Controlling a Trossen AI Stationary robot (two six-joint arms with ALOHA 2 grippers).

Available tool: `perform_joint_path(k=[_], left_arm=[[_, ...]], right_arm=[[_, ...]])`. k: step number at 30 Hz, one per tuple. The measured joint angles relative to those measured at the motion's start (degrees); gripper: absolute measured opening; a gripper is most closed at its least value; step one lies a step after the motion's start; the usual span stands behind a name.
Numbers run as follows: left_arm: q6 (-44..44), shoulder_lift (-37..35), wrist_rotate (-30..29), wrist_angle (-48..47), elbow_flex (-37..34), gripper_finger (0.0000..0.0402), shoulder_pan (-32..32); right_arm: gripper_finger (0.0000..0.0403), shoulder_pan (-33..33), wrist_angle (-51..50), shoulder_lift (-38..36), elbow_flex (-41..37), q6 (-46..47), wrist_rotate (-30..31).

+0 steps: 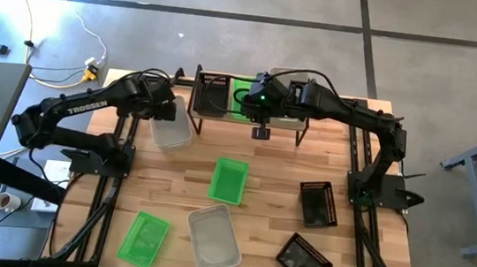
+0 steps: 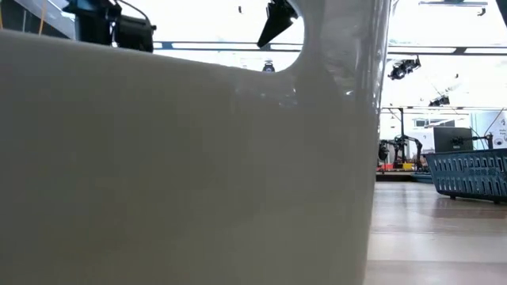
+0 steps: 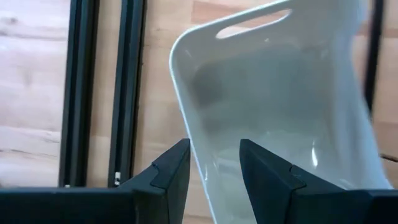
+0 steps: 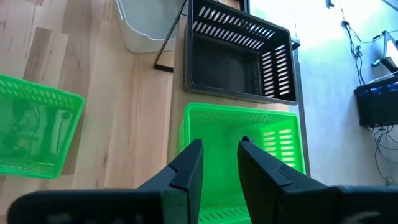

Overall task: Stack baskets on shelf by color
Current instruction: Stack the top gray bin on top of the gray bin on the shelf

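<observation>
A: Where is the left arm?

B: It reaches in from the left edge of the wooden surface [image 1: 180, 181] toward the back, elbow bent, its wrist over the rear left part. The left gripper [image 3: 214, 163] is partly open around the rim of a translucent whitish plastic basket [image 1: 170, 130]; one dark finger sits outside the wall and the other inside it. The basket stands on the surface, just left of the low shelf [image 1: 303, 123] with the light wooden top and thin black legs.

A: And the right arm?

B: It stretches from its base at the right edge across the back, the forearm lying over the shelf. The right gripper [image 4: 220, 152] hangs above a bright green perforated basket [image 4: 249, 134] that stands on the shelf. Its fingers are a little apart, both over the inside of that basket; I cannot tell whether they press on it.

A: What else is on the shelf?

B: A black slotted basket [image 1: 212, 93] stands just beside the green one, toward the left end.

A: And the rest of the baskets?

B: On the surface: a green basket [image 1: 228, 180] near the middle, another green one [image 1: 144, 237] at the front left, a whitish-clear one [image 1: 213, 238] between them at the front, and two black ones [image 1: 318, 203] [image 1: 304, 261] on the right.
</observation>
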Motion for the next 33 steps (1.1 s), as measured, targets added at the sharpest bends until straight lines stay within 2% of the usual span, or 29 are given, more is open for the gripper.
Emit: perform_joint_path(k=[8, 23, 26, 31, 33], left_arm=[[-1.5, 0.0, 2.1, 7.0, -5.8, 0.0131, 3.6], [-1.8, 0.0, 1.2, 14.2, -13.7, 0.0128, 7.4], [-0.6, 0.1, 1.2, 15.2, -14.1, 0.0108, 7.4], [2.7, 0.0, 1.1, 17.2, -14.0, 0.0028, 7.4], [3.2, 0.0, 1.0, 18.1, -14.0, 0.0008, 7.4]], right_arm=[[0.0084, -1.4, -0.5, 0.0, 0.0, 0.0, -0.1], [0.0084, -1.8, -0.6, 0.0, 0.0, 0.0, -0.2], [0.0084, -1.8, -0.6, 0.0, 0.0, 0.0, -0.2], [0.0084, -1.8, -0.7, 0.0, 0.0, 0.0, -0.3], [0.0084, -1.7, -0.7, 0.0, 0.0, 0.0, -0.3]])
